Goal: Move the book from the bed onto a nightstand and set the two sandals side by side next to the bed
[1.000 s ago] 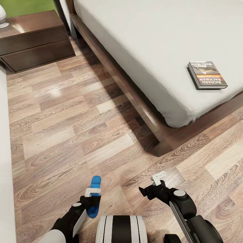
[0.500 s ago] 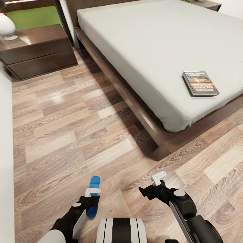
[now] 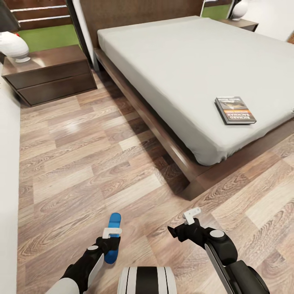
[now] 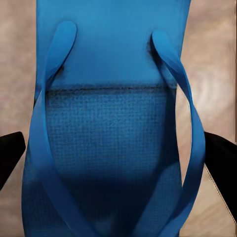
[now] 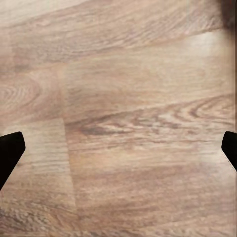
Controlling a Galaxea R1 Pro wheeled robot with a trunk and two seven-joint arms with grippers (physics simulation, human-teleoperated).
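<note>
Fingers of the left gripper [image 3: 111, 236] are standing wide, dark tips [image 4: 10, 153] flanking a blue sandal [image 4: 113, 123]; whether they are actually pinching it, cannot tell. Right gripper [image 3: 184, 223] is hanging open over bare plank floor [image 5: 128, 123], holding nothing. Outward: the sandal [image 3: 113, 237] is pointing toward the bed [image 3: 196, 65], well short of its frame. The book [image 3: 235, 110] is lying flat on the mattress near the foot-end edge. Nightstand [image 3: 51, 75] is standing beside the headboard, lamp base [image 3: 14, 45] on top. Judgement: sandal is likely light and flexible, thin straps floppy; gripping across the sole edges should be surer. Book likely stiff, thin; take it by an edge.
</note>
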